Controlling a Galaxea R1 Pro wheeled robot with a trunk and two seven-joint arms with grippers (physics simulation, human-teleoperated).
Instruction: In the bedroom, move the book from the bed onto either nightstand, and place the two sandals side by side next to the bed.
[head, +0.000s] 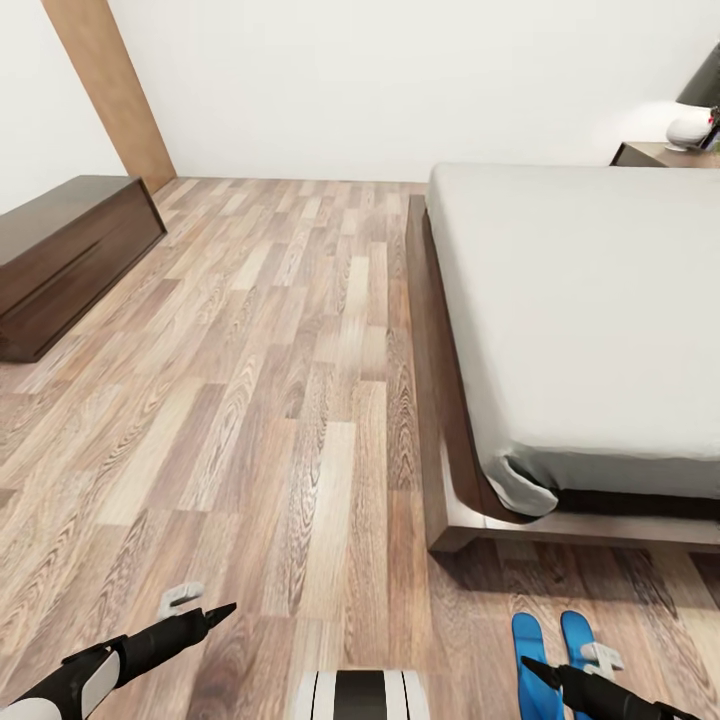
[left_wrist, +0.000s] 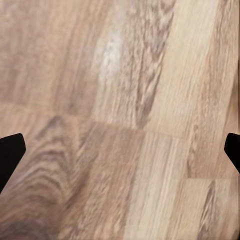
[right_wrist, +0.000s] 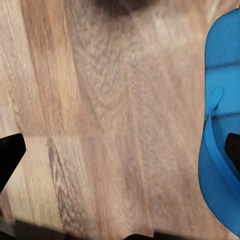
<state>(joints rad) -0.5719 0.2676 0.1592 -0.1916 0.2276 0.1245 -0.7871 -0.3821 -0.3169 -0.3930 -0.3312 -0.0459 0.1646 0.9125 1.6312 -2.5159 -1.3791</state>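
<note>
Two blue sandals (head: 528, 648) (head: 574, 628) lie side by side on the wood floor just in front of the near corner of the bed (head: 590, 310), toes toward its dark frame. My right gripper (head: 560, 668) hovers over them, open; in the right wrist view one sandal (right_wrist: 220, 125) with its thong strap lies beside one fingertip (right_wrist: 233, 150). Over bare planks to the left, my left gripper (head: 205, 608) is open too, with nothing between its fingers (left_wrist: 10, 155). A dark nightstand (head: 650, 155) stands past the bed's far side. The book is out of view.
A long dark dresser (head: 70, 250) stands against the left wall. A wooden door panel (head: 110, 90) leans in the far left corner. A white rounded object (head: 690, 128) sits on the nightstand. Wide floor runs between dresser and bed.
</note>
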